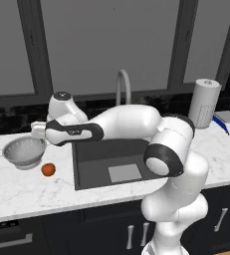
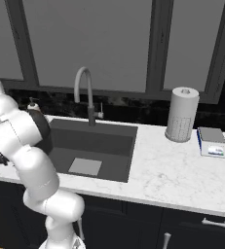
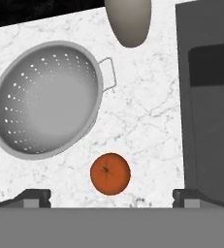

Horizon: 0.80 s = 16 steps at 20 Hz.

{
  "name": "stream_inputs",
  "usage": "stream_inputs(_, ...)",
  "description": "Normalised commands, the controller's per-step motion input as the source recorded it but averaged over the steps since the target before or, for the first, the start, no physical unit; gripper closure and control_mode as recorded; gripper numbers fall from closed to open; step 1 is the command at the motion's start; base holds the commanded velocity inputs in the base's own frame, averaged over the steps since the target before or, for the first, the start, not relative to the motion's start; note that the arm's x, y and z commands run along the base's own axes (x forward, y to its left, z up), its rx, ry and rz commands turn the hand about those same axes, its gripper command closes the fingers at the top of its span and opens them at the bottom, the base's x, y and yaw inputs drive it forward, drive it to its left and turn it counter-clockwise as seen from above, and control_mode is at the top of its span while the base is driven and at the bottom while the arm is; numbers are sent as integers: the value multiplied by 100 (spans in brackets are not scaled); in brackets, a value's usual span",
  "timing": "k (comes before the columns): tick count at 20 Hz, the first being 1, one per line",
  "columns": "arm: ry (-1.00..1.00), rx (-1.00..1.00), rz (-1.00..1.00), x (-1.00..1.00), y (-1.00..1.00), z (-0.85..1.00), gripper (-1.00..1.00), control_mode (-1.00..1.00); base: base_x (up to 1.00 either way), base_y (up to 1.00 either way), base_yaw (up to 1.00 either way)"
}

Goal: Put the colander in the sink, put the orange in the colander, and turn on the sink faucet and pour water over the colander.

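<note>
Nearest my tool (image 3: pixel 111 197), whose jaws stand wide apart and hold nothing, sits the orange (image 3: pixel 110 173) on the worktop (image 3: pixel 147 126). Beyond it rests the colander (image 3: pixel 45 104); I should centre over its rim before descending, then carry it into the sink (image 1: pixel 124 158).

The colander (image 3: pixel 45 104) at the upper left of the hand view is perforated, brushed silver metal. The orange (image 3: pixel 110 174) has a matt, dimpled skin. The worktop (image 1: pixel 32 189) is glossy white veined marble; the sink (image 1: pixel 94 172) is matt dark grey, and the faucet (image 2: pixel 84 92) is smooth grey metal.
</note>
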Motion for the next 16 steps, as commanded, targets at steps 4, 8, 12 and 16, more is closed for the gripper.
stream_inputs(4,0,0,0,15,7,-29,-100,-100,0,0,0)
stream_inputs(8,0,0,0,13,14,-28,-100,-100,0,0,0)
stream_inputs(12,0,0,0,15,15,-33,-100,-100,0,0,0)
stream_inputs(16,0,0,0,24,20,-28,-100,-100,0,0,0)
